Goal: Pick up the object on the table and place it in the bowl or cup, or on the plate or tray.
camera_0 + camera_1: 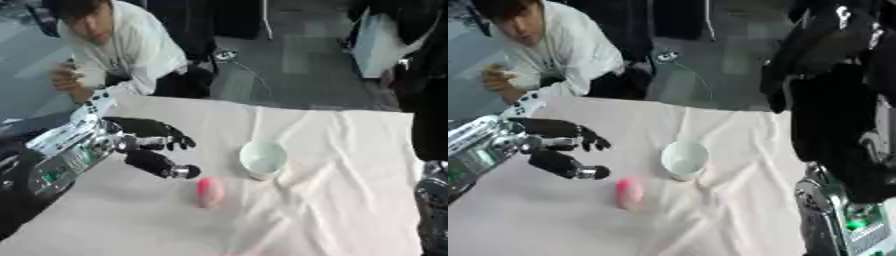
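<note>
- The left hand point(147, 145) comes in from the left edge of the table point(350, 200). Its fingers point(171, 135) are spread and only a little bent, the thumb point(162, 165) is stretched toward the middle, and it holds nothing.
- The pink object point(209, 191) lies on the cloth just beside the tip of the thumb, a little nearer to the front edge. I cannot tell if they touch.
- The white cup point(263, 159) stands upright near the middle of the table, just beside the pink object, on the side toward the far edge.
- The right arm point(833, 130) is raised at the right edge in the right eye view. Its hand is not clear enough for me to say whether the fingers are open or closed.
- Risk: the pink object looks rounded, so I think a push from the thumb can roll it away, toward the front edge or against the cup.
- Risk: the cup is close and looks light; the fingers can hit it while closing and tip it over.
- Risk: the cloth is wrinkled, so a dragging finger may pull the cloth and move both things.
- Risk: the mouth of the cup looks nearly twice as wide as the object, but a release from a wrong place may drop it on the rim.
</note>
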Motion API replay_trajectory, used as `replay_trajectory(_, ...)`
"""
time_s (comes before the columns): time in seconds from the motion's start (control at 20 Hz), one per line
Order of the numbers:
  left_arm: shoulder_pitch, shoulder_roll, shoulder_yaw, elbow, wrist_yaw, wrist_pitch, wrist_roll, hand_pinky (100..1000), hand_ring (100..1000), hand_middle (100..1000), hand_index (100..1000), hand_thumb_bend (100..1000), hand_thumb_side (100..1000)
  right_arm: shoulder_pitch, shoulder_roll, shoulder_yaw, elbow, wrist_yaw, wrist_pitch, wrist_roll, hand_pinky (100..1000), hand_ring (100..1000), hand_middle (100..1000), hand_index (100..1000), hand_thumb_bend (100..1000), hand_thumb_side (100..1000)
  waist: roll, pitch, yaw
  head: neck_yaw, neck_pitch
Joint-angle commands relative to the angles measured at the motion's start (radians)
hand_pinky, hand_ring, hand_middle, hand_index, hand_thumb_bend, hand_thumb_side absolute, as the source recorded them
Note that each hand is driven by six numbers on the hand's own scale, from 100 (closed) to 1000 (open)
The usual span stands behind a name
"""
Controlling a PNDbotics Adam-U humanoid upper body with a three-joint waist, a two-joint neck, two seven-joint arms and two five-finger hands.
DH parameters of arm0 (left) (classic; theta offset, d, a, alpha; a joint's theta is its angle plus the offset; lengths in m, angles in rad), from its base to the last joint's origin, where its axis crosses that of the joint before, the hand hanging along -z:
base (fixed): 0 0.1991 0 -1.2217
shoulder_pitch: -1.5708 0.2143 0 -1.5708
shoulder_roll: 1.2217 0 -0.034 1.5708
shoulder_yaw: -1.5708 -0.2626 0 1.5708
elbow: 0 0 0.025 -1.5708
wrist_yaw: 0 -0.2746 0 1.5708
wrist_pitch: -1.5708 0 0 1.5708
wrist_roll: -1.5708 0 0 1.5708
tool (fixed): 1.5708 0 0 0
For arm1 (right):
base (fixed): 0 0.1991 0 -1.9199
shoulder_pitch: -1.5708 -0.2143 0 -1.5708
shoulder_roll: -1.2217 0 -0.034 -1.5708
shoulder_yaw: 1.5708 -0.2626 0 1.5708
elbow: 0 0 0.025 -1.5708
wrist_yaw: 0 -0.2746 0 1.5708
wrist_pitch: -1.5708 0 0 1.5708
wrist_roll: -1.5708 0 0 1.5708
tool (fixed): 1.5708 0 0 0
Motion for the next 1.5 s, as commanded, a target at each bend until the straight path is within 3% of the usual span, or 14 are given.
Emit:
replay_trajectory(0.05,-0.005,0.001,-0.001,0.018,0.015,-0.02,0.024,802,780,866,990,1000,1000,-0.01,0.007,-0.004,-0.011,-0.002,0.003,0.0,100,359,412,523,100,710,0.0,-0.009,-0.001,-0.003,-0.019)
replay_trajectory(0.75,0.044,-0.007,-0.046,-0.013,0.205,0.007,0.041,799,764,869,994,965,1000,-0.012,0.008,-0.004,-0.011,-0.001,0.01,0.004,100,359,413,524,100,716,-0.002,-0.007,-0.005,-0.013,-0.026)
replay_trajectory(1.15,0.044,-0.023,-0.056,-0.011,0.211,0.01,0.037,794,762,870,997,948,1000,-0.013,0.008,-0.006,-0.011,-0.003,0.01,0.004,100,359,413,525,100,714,-0.003,-0.007,-0.005,-0.006,-0.021)
replay_trajectory(1.5,0.006,-0.056,-0.076,0.074,0.164,-0.017,0.009,793,767,868,996,945,1000,-0.013,0.01,-0.014,-0.011,-0.001,0.017,-0.04,100,357,409,521,104,706,-0.005,-0.007,-0.005,-0.001,-0.017)
